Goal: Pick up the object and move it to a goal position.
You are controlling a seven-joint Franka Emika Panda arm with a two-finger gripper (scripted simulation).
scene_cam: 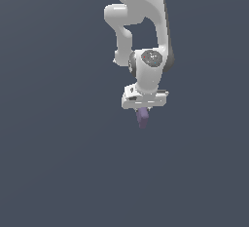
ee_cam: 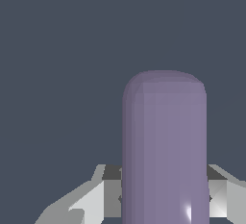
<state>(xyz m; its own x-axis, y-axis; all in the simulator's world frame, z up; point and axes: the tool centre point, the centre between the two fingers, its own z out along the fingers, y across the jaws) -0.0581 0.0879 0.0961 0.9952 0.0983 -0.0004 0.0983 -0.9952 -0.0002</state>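
The white robot arm (scene_cam: 146, 36) reaches down from the top of the exterior view, and its white claw (scene_cam: 143, 108) is pinching the small muted-purple oblong block with rounded edges (scene_cam: 142, 117). The block hangs below the claw, in the middle of the scene. In the wrist view the block (ee_cam: 165, 146) stands between the grey fingers (ee_cam: 91, 201), touching them.

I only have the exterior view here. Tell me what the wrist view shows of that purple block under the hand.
Observer: The purple block fills the middle of the wrist view, its rounded end pointing away from the camera.
Operator: Report the fingers.
Observer: A grey finger flanks the block on each side, close against it.
Operator: Say what lies beyond the block.
Observer: Only plain dark background; no goal marker shows. In your view the hand tops the block.
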